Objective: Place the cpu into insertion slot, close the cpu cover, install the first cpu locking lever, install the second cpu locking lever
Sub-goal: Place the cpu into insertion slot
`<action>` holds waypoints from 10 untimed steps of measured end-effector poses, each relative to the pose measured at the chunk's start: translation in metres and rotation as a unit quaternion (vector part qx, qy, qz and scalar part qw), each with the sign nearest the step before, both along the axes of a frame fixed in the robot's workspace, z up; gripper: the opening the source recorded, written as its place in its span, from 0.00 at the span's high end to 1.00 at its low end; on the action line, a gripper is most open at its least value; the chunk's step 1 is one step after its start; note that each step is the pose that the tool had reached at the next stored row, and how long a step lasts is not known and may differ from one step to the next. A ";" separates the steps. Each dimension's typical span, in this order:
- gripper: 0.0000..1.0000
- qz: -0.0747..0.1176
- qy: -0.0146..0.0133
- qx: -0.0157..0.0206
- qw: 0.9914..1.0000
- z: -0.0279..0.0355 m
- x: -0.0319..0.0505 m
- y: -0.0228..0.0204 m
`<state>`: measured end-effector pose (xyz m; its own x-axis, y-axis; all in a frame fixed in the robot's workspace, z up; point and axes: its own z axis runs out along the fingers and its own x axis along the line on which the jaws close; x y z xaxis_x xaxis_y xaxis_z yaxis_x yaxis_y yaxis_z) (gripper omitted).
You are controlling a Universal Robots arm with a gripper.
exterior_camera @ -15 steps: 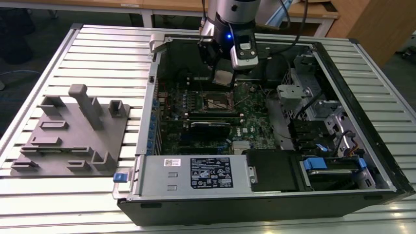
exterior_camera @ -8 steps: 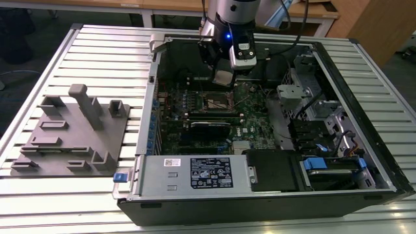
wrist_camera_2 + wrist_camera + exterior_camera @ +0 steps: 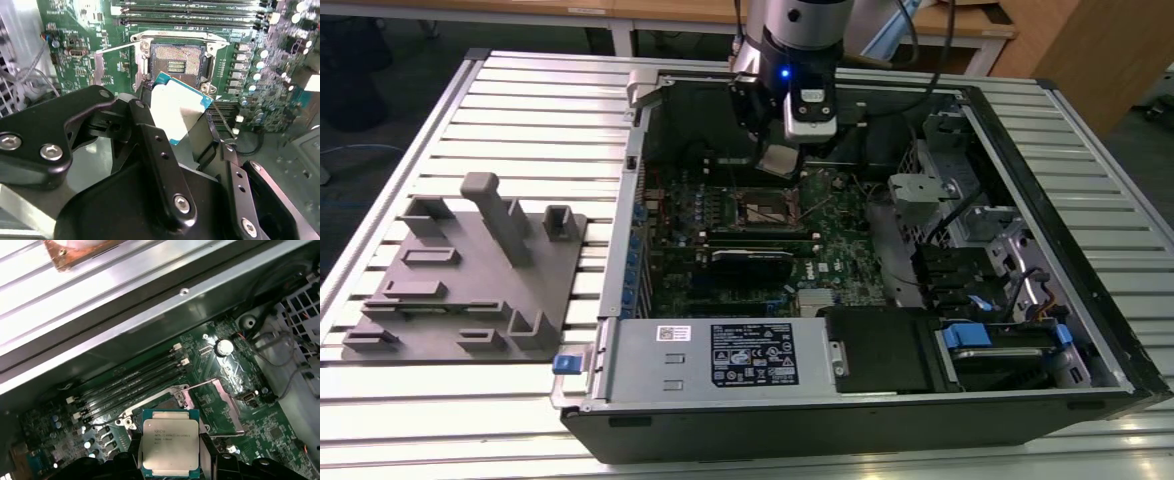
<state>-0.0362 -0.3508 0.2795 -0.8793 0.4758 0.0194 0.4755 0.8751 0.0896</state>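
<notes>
One chip (image 3: pixel 170 447), a flat square with a silver-grey metal lid on a green-edged base, sits pinched by two opposite edges in the black claw (image 3: pixel 170 462), which is clenched on it. The grey print on the lid is too faint to make out. In both wrist views the chip hangs clear above the green board, just short of the socket (image 3: pixel 177 62). The second wrist view shows the socket open to view, a dark square bed of contacts inside a thin metal rim. Beside it the cover (image 3: pixel 99 67), a thin silver frame with a large window, is swung open. In the first wrist view the chip hides part of the socket, and beyond it lie long narrow black memory slots (image 3: pixel 125 377). The exterior view takes in the whole open computer case (image 3: pixel 854 420) lying on a ribbed metal table (image 3: pixel 520 110). It also shows a white printed label (image 3: pixel 751 353) on the power box and, on the exterior view's left, a grey plastic jig (image 3: pixel 467 290) with upright posts.
</notes>
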 end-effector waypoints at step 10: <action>0.46 -0.088 0.000 0.000 0.996 -0.0010 0.0000 0.0000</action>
